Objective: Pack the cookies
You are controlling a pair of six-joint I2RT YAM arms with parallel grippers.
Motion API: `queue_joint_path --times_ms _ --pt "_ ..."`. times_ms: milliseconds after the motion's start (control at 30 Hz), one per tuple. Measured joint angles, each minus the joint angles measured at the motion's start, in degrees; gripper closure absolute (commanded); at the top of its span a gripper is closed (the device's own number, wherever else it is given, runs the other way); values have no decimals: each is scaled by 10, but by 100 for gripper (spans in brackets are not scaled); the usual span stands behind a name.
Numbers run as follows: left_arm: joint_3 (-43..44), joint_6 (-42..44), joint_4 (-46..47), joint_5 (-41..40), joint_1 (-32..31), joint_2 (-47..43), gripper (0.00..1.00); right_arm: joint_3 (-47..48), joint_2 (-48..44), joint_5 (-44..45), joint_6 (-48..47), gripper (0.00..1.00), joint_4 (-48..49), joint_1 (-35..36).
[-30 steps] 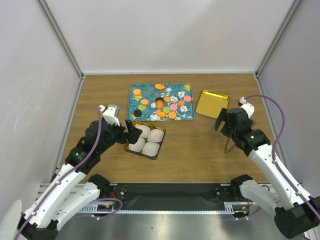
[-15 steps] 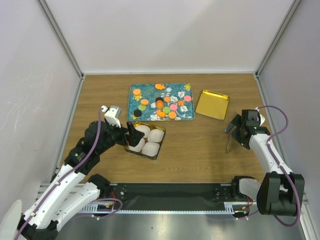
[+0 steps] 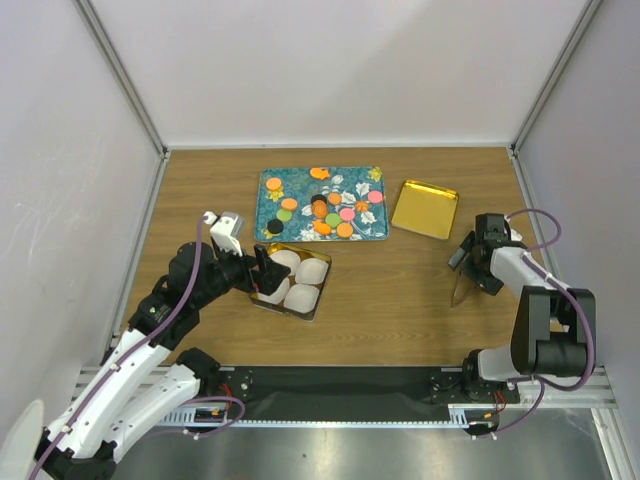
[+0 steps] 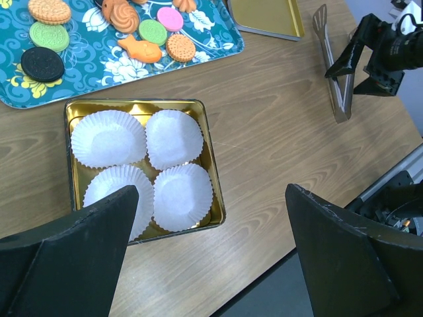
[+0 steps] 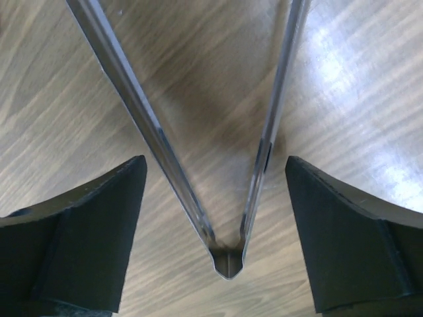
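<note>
- The step in hand looks like picking up the tongs [image 5: 149,132], which lie on the bare wood at the right side of the table, well apart from the food
- The right gripper [image 5: 215,162] hangs just above their hinged end, its fingers spread wide with one on either side of the two metal arms; it grips nothing and I see no contact
- To do this well, I would close a little ahead of the hinge, where the arms have spring, and squarely across both arms so the tool does not twist out
- Squeeze only partway: pinched fully shut, the tongs would have no travel left for picking up a cookie
- The right arm is folded back close to its base, elbow raised, wrist pitched down at the table
- The left gripper [image 4: 211,191] is also fully spread and empty, hovering over the left side of the gold tin [image 4: 135,107]; its arm reaches in diagonally from the near left
- The tin's four white paper cups [image 4: 174,139] are all unfilled
- The cookies [image 3: 320,210] lie scattered on the teal tray [image 3: 300,180] at the far middle, just beyond the tin; none is packed
</note>
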Motion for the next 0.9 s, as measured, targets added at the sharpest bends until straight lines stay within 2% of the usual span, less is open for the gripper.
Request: queue_joint_path --times_ms 433,667,900 --pt "0 0 0 1 0 0 0 21 59 30 -14 17 25 26" --pt "0 0 0 1 0 1 0 25 64 30 -18 40 33 27" --pt "0 0 0 0 0 1 0 36 14 24 -20 42 -8 36"
